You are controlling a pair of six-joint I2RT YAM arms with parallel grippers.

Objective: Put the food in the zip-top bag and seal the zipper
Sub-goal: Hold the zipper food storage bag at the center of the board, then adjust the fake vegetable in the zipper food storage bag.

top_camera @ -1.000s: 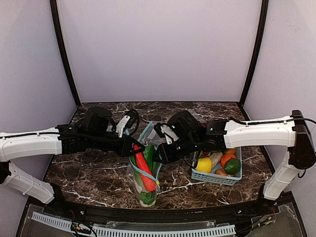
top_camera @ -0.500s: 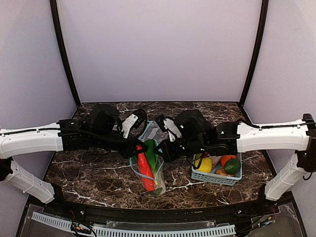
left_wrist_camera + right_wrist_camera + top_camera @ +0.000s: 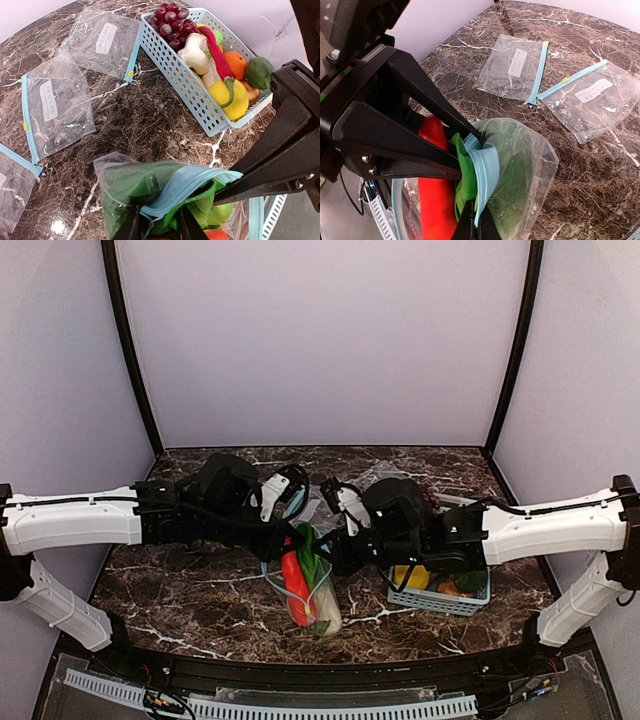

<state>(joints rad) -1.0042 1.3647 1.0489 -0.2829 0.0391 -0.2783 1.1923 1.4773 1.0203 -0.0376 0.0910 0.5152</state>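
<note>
The dark marbled tabletop [image 3: 180,590] carries everything. Over the last second both arms have barely shifted sideways, and their wrists still almost meet at the centre.

Between them hangs the large clear plastic zip-top bag [image 3: 322,602]. A second ago it already hung there. It is drawn up and bunched, with its bottom apparently resting on the tabletop.

To its right sits the light-blue perforated plastic basket [image 3: 176,67], which holds only leftover toy fruit and vegetables.

The food is inside the bag: the leafy green toy vegetable [image 3: 512,165] presses against the film, with the red-orange tapered toy vegetable [image 3: 434,200] beside it. I cannot pick out the cucumber for certain.

The light-blue zipper strip [image 3: 192,179] is folded and crumpled at the bag's mouth. The left gripper [image 3: 157,226] is partly open at the red-orange toy vegetable and the right gripper [image 3: 475,226] is pinched onto the strip.

Two smaller clear bags [image 3: 55,100] lie flat behind the grippers.

Loading looks unfinished. The lift has likely settled the food downward, but the strip is bunched, so the seal appears not yet made.
</note>
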